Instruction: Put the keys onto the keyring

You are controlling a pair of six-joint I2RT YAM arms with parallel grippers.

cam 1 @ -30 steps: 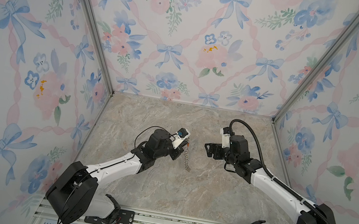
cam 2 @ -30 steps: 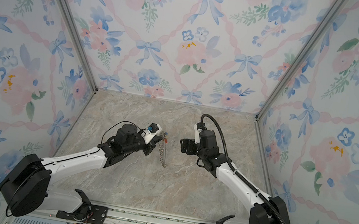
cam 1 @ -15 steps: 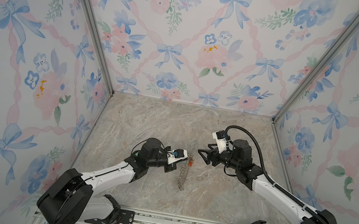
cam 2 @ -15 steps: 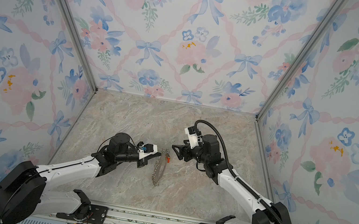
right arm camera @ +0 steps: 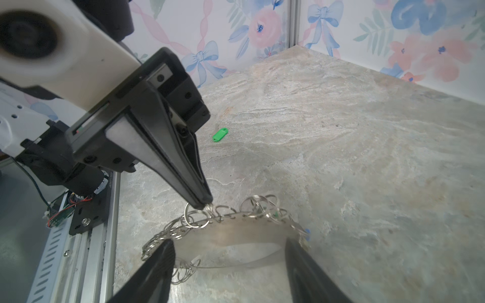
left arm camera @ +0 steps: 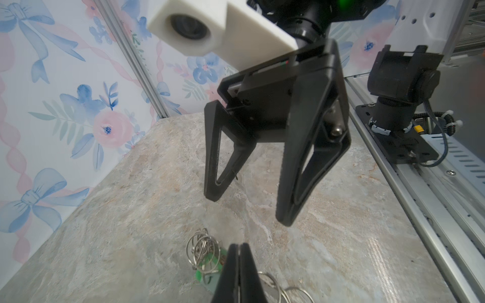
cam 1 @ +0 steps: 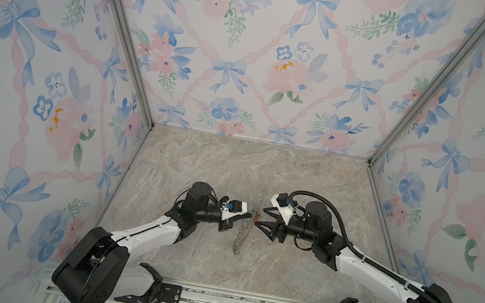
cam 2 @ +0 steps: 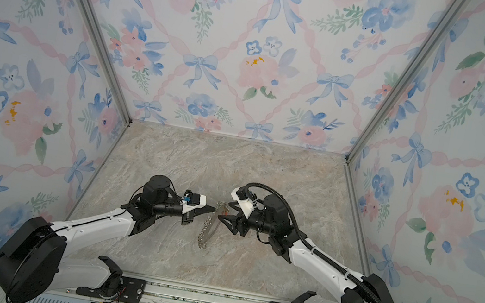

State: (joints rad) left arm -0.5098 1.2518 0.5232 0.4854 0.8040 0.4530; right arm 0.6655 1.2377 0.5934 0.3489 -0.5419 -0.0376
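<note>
Right wrist view alone shows a loose green key (right arm camera: 220, 134); left pincer (right arm camera: 203, 203) clamps keyring (right arm camera: 236, 230), right pincer (left arm camera: 249, 210) open

I run a left arm (cam 1: 147, 233) and right arm (cam 1: 370, 274) of white shells between black joint housings, with a white wrist camera block (left arm camera: 210, 28), the right gripper (left arm camera: 249, 210) with black hollow triangular fingers (left arm camera: 291, 157), and a ribbed black hose (cam 1: 340, 224).
</note>
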